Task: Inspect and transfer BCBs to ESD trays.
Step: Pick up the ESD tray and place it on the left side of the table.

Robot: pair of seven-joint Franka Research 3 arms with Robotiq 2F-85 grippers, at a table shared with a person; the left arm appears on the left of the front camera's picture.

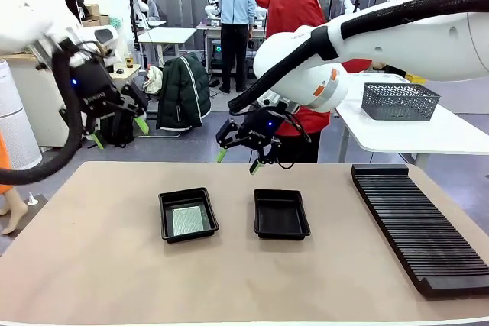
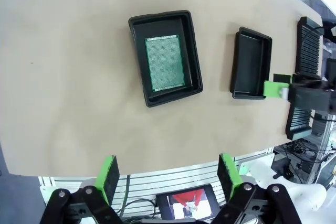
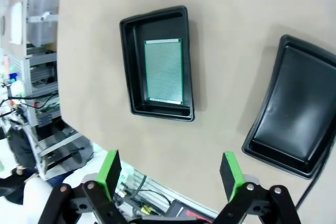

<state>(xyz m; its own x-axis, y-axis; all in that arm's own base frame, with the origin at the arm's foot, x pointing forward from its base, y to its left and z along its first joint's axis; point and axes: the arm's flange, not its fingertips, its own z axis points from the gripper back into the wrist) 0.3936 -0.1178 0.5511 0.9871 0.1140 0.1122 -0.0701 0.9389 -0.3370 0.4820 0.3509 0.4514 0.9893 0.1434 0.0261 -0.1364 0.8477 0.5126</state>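
Tabletop (image 1: 92, 265) was smooth, matt beige. ESD trays (image 1: 282, 214) were black plastic, faintly glossy. BCB (image 1: 190, 221) showed a green, finely dotted face. Rack (image 1: 420, 227) was matt ribbed black plastic; basket (image 1: 399, 101) grey mesh.

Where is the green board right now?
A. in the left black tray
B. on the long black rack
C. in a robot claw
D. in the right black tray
A: the green board lies flat on the floor of the left black tray, away from both claws.
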